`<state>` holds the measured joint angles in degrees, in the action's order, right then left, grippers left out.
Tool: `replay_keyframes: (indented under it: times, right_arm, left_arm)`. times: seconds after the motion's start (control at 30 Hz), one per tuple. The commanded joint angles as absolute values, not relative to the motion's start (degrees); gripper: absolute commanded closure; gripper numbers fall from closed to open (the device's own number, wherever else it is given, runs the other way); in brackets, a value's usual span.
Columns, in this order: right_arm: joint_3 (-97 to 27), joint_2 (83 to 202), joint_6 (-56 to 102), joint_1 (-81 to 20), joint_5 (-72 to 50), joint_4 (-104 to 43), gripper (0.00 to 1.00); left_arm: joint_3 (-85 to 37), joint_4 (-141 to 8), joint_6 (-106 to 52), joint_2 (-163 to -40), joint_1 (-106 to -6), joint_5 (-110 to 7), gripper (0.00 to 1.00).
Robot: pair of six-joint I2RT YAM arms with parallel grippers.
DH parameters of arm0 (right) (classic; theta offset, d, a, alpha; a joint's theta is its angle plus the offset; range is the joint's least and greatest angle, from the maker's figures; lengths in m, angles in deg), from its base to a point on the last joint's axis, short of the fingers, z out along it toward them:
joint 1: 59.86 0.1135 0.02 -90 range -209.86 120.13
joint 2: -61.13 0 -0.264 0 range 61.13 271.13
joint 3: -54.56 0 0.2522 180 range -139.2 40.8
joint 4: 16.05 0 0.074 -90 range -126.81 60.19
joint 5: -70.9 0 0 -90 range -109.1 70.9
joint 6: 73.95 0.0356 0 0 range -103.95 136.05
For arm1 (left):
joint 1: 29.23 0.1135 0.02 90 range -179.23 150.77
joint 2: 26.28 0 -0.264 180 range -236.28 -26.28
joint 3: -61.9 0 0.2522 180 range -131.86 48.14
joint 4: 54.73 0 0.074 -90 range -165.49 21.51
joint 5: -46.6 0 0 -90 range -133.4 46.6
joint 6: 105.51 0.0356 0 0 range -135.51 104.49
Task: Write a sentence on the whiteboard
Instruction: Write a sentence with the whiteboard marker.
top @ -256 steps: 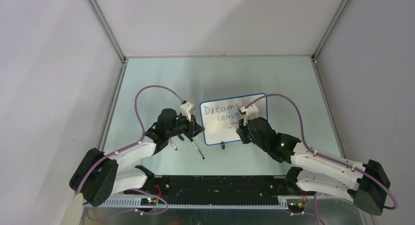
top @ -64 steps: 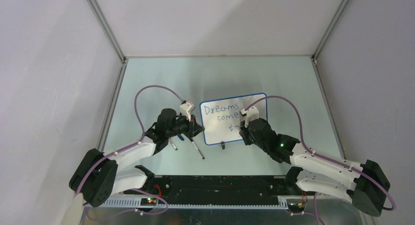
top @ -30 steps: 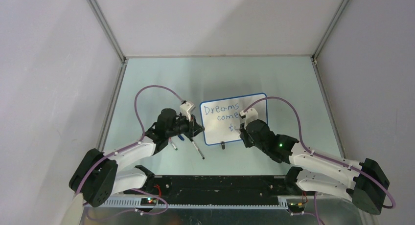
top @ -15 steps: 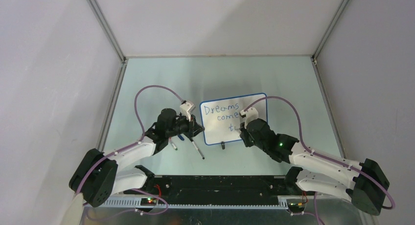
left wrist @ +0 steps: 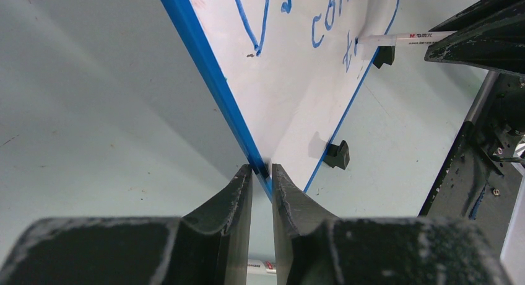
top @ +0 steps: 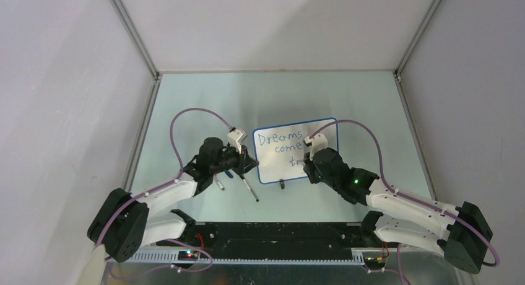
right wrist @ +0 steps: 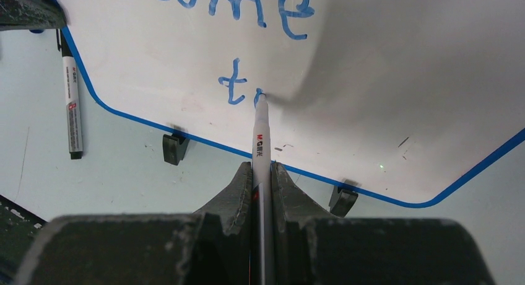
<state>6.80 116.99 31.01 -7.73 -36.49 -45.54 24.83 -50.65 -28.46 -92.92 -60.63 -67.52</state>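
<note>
The whiteboard [top: 272, 158] stands on the table, white with a blue rim and two black clip feet [right wrist: 174, 147]. On it the blue sentence [top: 280, 137] reads "Dreams come" and a started third line, "t" [right wrist: 232, 82] plus a fresh stroke. My left gripper [left wrist: 262, 171] is shut on the board's blue left edge [left wrist: 210, 74]. My right gripper [right wrist: 263, 168] is shut on a white marker [right wrist: 261, 133], whose tip touches the board just right of the "t". The marker also shows in the left wrist view [left wrist: 405, 37].
A second marker [top: 250, 189] lies on the table below the board's left corner; it also shows in the right wrist view [right wrist: 70, 93]. Another small pen [top: 219, 184] lies under my left arm. The enclosure walls stand on both sides.
The third line has grown from a "t" to a "t" and a new stroke. My right gripper has shifted slightly right along the board. The left arm has not moved.
</note>
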Motion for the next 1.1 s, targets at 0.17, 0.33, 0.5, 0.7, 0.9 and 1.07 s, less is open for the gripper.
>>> replay_keyframes:
  times: [0.17,0.33,0.5,0.7,0.9,1.07]
  right_arm:
    - [4.24,116.71,30.62,-9.4,-37.19,-44.2,1.0]
    - [4.23,116.31,30.73,-9.76,-37.16,-44.61,1.0]
    - [4.23,115.78,30.96,-9.94,-37.45,-45.33,1.0]
    - [4.24,115.51,31.4,-10.1,-37.52,-45.84,1.0]
    - [4.26,114.43,31.42,-10.04,-36.99,-45.96,1.0]
    - [4.78,111.7,31.34,-10.02,-36.19,-46.29,1.0]
  left_arm:
    - [23.37,-49.54,-27.11,-92.65,-60.96,-68.09,0.77]
    - [23.35,-49.51,-27.11,-92.64,-60.9,-68.09,0.77]
    - [23.44,-49.51,-27.11,-92.66,-60.96,-67.98,0.78]
    - [23.43,-49.59,-27.11,-92.56,-60.93,-68.0,0.77]
    - [23.44,-49.54,-27.11,-92.6,-60.96,-67.93,0.77]
    - [23.44,-49.6,-27.11,-92.65,-60.96,-67.85,0.77]
